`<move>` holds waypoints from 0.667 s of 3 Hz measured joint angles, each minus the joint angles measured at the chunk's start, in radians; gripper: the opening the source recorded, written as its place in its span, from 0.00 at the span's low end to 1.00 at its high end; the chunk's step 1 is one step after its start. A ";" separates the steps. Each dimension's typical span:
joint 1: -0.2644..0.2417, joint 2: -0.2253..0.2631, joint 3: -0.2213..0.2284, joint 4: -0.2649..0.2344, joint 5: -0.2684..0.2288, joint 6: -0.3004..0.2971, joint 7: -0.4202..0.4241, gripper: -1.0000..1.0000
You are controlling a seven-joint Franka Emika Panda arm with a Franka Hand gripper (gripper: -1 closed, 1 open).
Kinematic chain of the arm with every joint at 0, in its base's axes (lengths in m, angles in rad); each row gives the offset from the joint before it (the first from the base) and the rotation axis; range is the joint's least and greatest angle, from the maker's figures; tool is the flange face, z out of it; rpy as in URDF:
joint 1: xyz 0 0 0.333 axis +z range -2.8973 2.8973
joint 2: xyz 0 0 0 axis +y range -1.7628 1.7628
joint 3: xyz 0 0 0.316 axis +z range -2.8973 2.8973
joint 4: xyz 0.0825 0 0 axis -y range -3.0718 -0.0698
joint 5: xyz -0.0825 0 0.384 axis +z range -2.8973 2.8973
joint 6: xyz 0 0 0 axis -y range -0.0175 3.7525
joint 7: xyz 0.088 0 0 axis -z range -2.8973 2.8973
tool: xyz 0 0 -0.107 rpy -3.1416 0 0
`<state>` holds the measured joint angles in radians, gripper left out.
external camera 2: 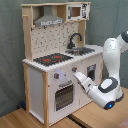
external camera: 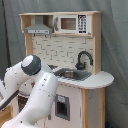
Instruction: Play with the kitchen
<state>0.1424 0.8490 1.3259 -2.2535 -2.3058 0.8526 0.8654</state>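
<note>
at the kitchen (external camera 2: 47, 95) front edge, the hand (external camera 2: 78, 76) is in front of the knob panel, grip state unreadable.

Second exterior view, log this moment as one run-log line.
arm: white robot arm reaching toy front | gripper: in the air in front of the kitchen, fingers unclear | target: white and light-wood toy play kitchen | stove top: bare

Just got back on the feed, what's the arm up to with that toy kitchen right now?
The white robot arm is reaching toward the front of the tall white and light-wood toy play kitchen. Its end effector is in the air short of the row of knobs just above the oven door, below the black-red stove top. The metal sink and black faucet are untouched.
</note>
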 joint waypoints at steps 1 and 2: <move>-0.007 0.001 -0.001 -0.004 0.001 0.001 -0.114 1.00; -0.012 0.001 -0.001 0.000 0.001 0.007 -0.238 1.00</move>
<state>0.1307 0.8505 1.3248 -2.2532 -2.3050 0.8597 0.6275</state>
